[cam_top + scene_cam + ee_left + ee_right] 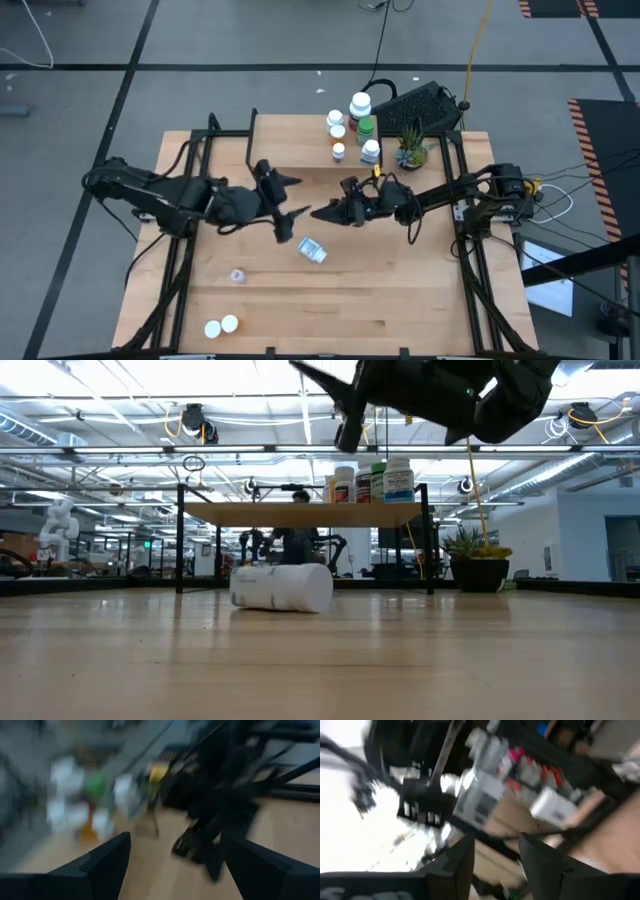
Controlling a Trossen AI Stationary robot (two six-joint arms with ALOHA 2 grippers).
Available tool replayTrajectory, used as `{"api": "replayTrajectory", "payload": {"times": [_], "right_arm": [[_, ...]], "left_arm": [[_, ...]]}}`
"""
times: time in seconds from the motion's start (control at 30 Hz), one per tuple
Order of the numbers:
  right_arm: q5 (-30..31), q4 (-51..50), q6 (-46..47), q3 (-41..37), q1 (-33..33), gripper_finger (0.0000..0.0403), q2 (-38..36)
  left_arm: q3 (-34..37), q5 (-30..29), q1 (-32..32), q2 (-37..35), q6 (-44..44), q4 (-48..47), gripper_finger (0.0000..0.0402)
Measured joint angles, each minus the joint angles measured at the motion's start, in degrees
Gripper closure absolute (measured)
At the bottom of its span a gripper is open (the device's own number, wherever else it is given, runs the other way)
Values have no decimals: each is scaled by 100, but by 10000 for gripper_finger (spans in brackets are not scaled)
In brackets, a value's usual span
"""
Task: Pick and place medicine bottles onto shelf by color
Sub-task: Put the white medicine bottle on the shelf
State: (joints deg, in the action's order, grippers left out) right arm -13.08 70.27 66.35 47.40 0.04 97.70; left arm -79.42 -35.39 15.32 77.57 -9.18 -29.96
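Both arms are up over the middle of the table: left gripper has its fingers spread wide with nothing in them, right gripper fingers apart too. One white bottle lies on its side just below them, and several more bottles are standing on the shelf.

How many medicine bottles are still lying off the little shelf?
4 show from above: one on its side at mid-table, a small one left of it, and two white-capped ones by the near edge. Others may hide under the arms.
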Motion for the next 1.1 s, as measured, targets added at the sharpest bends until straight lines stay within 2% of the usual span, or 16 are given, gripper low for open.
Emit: {"api": "replayTrajectory", "payload": {"times": [0.1, 0.2, 0.3, 0.43, 0.5, 0.57, 0.6, 0.67, 0.83, 0.9, 1.0, 1.1], "right_arm": [[-599, -692, -496, 0, -18, 261, -1], [-798, -1752, -1363, -4, 179, 259, 2], [-827, -2426, -1979, -7, 364, 253, 4], [-761, -2725, -2921, -7, 602, 244, -93], [-454, -2942, -3286, -4, 708, 239, -250], [-33, -3217, -3559, -4, 773, 233, -471], [182, -3406, -3725, -4, 795, 230, -615], [522, -3861, -4184, -4, 857, 224, -970], [1491, -5493, -5477, 2, 1066, 206, -1918], [1844, -6080, -5819, -7, 1150, 197, -2196], [2059, -6823, -6018, -1, 1280, 180, -2478], [2087, -7277, -5913, -2, 1371, 163, -2533]], "left_arm": [[481, 523, -240, 9, -1467, -520, 91], [1019, 1159, -307, 25, -1984, -438, 91], [1473, 1454, -243, 6, -1649, -246, 91], [2055, 1630, -169, 16, -1324, 24, 91], [2293, 1744, -169, 15, -1137, 286, 91], [2429, 2181, -222, 135, -704, 715, 91], [2402, 2538, -278, 251, -402, 948, 91], [2180, 2980, -372, 542, -56, 753, 91], [1346, 3168, -683, 1464, 257, -536, 91], [1112, 3344, -799, 1766, 439, -690, 91], [946, 3621, -931, 2078, 894, -806, 92], [916, 3652, -1036, 2219, 1332, -810, 92]]}}
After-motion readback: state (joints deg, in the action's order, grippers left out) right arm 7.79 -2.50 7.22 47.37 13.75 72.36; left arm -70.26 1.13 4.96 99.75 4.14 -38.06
